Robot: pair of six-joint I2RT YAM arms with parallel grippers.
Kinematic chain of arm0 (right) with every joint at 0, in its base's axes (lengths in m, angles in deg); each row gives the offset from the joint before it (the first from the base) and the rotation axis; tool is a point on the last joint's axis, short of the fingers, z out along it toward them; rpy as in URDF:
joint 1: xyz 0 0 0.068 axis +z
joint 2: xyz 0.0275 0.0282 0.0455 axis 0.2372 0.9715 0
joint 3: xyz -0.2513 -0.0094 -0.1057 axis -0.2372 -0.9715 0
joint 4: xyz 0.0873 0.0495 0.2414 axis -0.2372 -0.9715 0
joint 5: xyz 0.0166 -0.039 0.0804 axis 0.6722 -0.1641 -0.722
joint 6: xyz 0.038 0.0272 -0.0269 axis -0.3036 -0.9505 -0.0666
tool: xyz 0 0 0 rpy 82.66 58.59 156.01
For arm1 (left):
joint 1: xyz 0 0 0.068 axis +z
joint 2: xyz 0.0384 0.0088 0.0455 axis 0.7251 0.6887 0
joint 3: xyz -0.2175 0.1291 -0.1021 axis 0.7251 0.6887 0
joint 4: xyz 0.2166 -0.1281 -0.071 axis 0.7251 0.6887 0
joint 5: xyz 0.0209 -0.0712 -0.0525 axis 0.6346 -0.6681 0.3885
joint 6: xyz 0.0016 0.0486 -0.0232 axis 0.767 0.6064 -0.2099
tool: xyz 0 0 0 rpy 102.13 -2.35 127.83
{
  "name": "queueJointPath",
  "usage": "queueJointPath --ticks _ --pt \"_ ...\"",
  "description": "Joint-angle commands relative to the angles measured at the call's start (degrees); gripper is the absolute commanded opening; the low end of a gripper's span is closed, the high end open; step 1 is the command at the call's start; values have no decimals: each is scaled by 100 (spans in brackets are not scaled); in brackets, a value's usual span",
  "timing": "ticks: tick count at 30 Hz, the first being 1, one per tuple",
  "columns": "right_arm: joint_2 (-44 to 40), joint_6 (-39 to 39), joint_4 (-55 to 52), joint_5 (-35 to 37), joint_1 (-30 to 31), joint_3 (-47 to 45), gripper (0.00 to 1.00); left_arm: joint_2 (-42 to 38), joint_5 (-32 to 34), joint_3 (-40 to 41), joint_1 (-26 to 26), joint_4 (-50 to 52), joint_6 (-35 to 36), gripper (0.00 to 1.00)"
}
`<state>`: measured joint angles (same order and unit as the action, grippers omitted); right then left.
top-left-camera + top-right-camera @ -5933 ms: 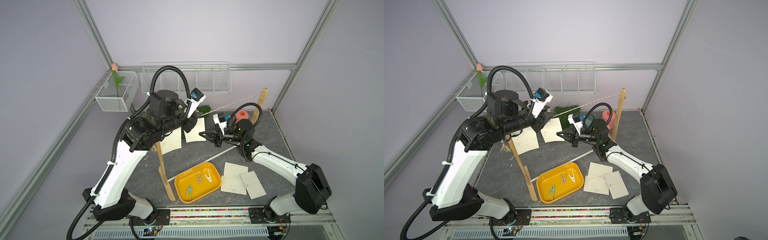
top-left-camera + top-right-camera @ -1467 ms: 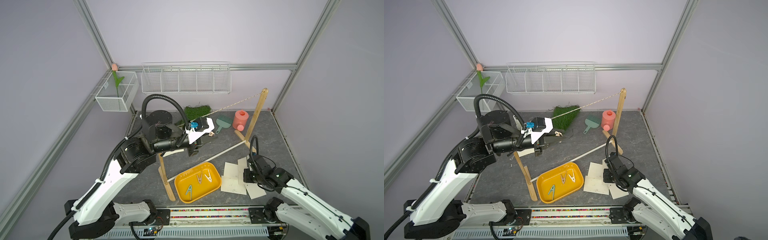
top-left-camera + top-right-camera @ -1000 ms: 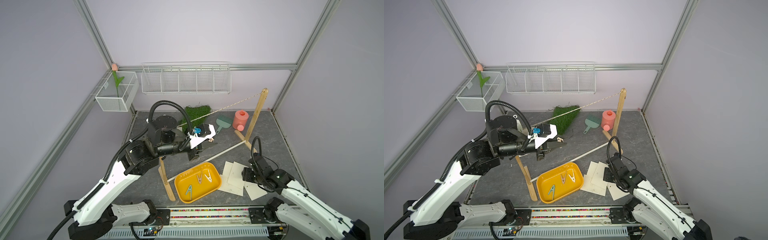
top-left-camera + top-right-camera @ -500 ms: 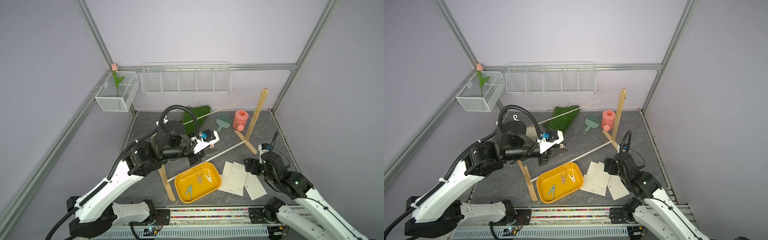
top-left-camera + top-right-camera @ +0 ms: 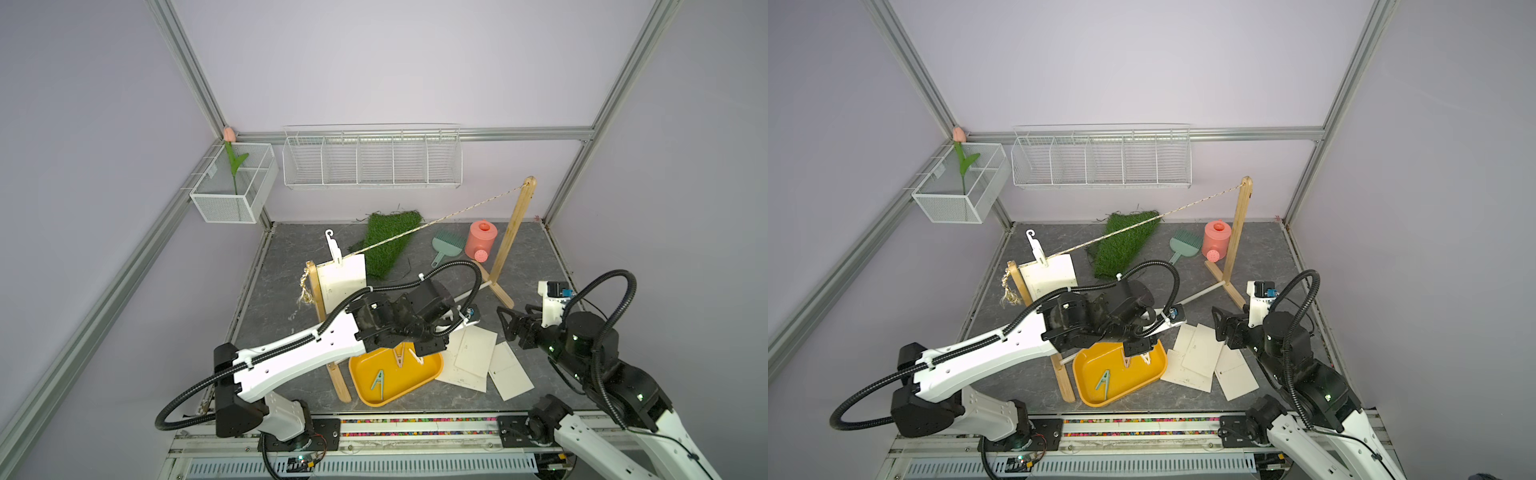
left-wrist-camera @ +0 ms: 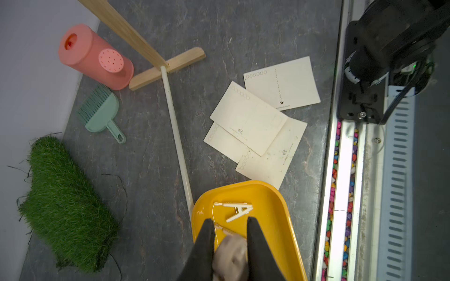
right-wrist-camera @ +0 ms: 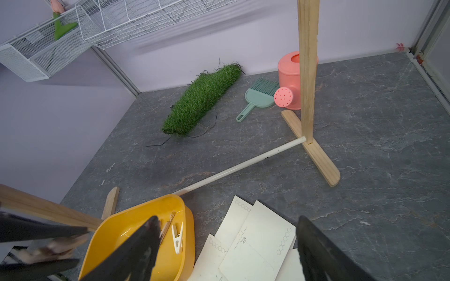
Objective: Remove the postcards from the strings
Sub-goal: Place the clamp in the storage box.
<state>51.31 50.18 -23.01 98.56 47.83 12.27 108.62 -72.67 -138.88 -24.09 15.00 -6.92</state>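
Right claw spread wide over loose postcards, left claw pinching tan clothespin

Nothing is reading as a clear word, number or brand anywhere. The postcards lying on the tabletop are carrying only faint print: a row of small circles along one edge, a dotted line running down the middle of one card, and a tiny dark emblem with a line of lettering beneath it. That lettering is coming out too small to make out.
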Motion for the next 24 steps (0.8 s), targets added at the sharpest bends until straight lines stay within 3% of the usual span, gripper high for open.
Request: queueJointPath --ticks 1,6,15,24 --pt "-163 155 -24 143 -32 148 88 375 294 90 -10 241 -368 0" --pt "-451 207 -93 629 -31 193 89 739 272 420 -10 -49 -699 0" --pt "-427 278 -79 547 -32 386 90 756 365 1302 -1 -1061 -1004 2" --pt "-111 389 169 117 -27 483 95 108 725 1997 1 -1794 -1239 57"
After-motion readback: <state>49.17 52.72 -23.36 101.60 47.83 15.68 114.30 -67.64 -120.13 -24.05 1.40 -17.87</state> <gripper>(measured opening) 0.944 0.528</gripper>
